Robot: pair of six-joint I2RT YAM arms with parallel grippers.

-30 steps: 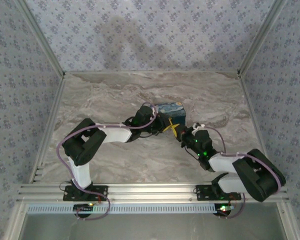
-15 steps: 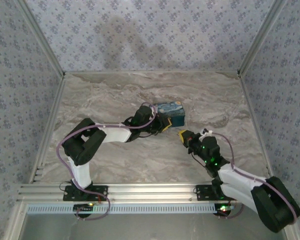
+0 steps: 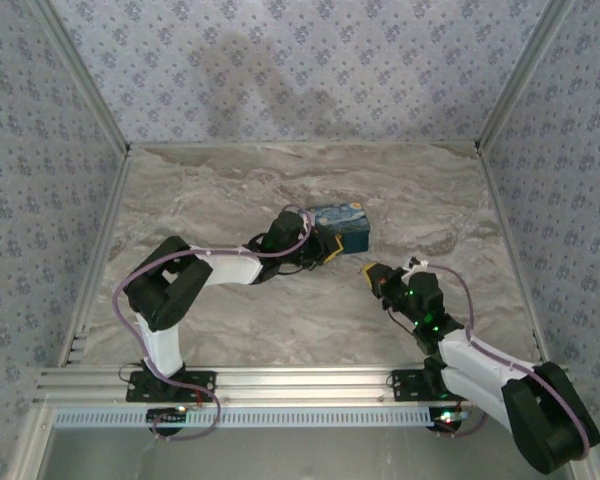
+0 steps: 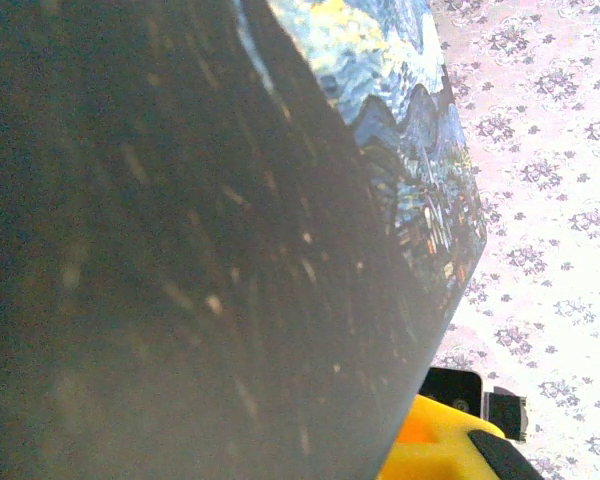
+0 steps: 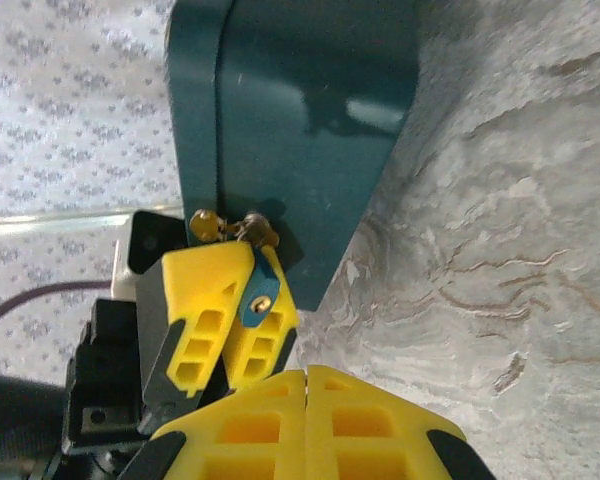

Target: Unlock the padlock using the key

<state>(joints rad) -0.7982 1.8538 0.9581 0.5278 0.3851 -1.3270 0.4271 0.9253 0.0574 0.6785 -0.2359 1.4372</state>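
Observation:
The padlock (image 5: pixel 257 291), tiny and dark blue with a brass keyhole facing me, hangs from the brass clasp (image 5: pixel 242 229) on the front of the starry-night box (image 3: pixel 342 227). My left gripper (image 5: pixel 238 270) is shut on the padlock, one yellow finger on each side of it. From above, the left gripper (image 3: pixel 327 250) sits against the box's front left corner. My right gripper (image 3: pixel 369 271) hovers a short way right of it, near the box's front; in its own view the right gripper (image 5: pixel 307 378) is shut with nothing seen between the pads. The key is out of view.
The box's dark side wall (image 4: pixel 180 250) is pressed close to the left wrist camera, its painted top (image 4: pixel 400 120) showing beyond. The marble tabletop (image 3: pixel 230 185) is ringed by patterned walls and an aluminium rail (image 3: pixel 300 380) at the near edge.
My right arm has drawn back from the box, toward the right and the near edge, its elbow swinging low to the right. The left arm and the padlock have stayed put.

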